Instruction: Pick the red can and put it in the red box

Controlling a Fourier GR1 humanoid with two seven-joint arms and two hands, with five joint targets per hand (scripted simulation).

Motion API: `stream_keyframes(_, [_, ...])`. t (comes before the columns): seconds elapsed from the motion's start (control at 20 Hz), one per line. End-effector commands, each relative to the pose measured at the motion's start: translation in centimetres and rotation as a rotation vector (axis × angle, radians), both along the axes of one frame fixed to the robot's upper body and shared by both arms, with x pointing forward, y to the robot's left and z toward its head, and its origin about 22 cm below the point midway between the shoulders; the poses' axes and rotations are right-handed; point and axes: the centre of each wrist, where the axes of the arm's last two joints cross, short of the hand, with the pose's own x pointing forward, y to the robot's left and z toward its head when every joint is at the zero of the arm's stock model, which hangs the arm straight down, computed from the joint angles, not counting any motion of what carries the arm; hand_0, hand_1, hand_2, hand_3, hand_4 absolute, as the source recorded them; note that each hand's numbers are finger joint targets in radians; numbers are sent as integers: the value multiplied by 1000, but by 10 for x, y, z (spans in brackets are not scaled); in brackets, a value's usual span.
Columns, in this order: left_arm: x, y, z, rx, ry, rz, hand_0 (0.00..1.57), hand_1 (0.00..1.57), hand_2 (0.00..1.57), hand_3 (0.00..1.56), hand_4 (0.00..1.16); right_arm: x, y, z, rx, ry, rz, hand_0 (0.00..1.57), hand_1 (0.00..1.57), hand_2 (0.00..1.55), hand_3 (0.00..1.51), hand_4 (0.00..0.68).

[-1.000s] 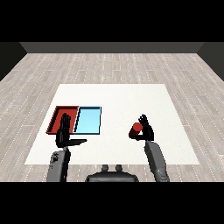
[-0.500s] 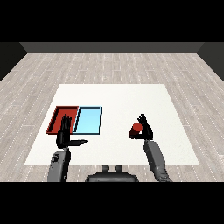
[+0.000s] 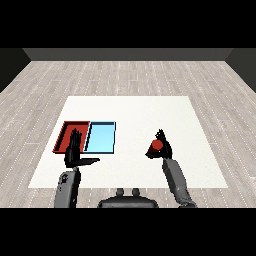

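We are holding our right hand open beside the red can (image 3: 156,145), with the fingers still stretched out forward, not yet curled round it, so that the can's red face is showing toward us on the hand's left side. The can is sitting at the right of the white table (image 3: 135,110), well apart from both trays, and we cannot tell whether it is resting on the surface or already hanging a little above it. The grip is coming from the side, which we judge suits a carry leftward across the table.

Our left hand (image 3: 75,152) is holding nothing: its fingers are standing straight and upward, the thumb sticking out to the right, and it is hovering at the near edge of the red tray (image 3: 64,136) (partly covering that tray's near corner in this view). We judge it is being kept there out of the way rather than helping.

The red tray is lying at the left, touching the light blue tray (image 3: 101,137) that is lying between it and the can. So the can is having to pass over the blue tray to reach its goal, and the carry is needing enough height to clear both rims. The placing step is not yet done.
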Motion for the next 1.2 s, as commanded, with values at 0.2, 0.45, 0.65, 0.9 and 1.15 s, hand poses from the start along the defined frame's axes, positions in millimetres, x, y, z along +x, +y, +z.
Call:
stream_keyframes(0.2, [-12, 7, 19, -13, 8, -22, 0, 0, 0, 0, 0, -10, 6, 0, -2, 25, 11, 0, 0, 0, 0, 0])
stream_keyframes(0.45, [-13, -2, 6, -12, 0, 13, 0, 0, 0, 0, 0, 7, 19, 26, 13, 19, -18, 0, 0, 0, 0, 0])
stream_keyframes(0.65, [-4, -10, -1, -1, -3, -8, 0, 0, 0, 0, 0, 17, 25, 17, -75, 37, -60, 1470, 1470, 1469, 1434, 579])
stream_keyframes(0.9, [5, -8, 24, 11, -20, 8, 0, 0, 0, 0, 0, 10, -1, 19, -129, 23, -82, 1497, 1497, 1465, 1436, 667])
stream_keyframes(1.15, [1, -2, -3, 32, -3, 1, 0, 0, 0, 0, 0, 7, 17, 13, -174, -13, -56, 1466, 1466, 1455, 1425, 646])
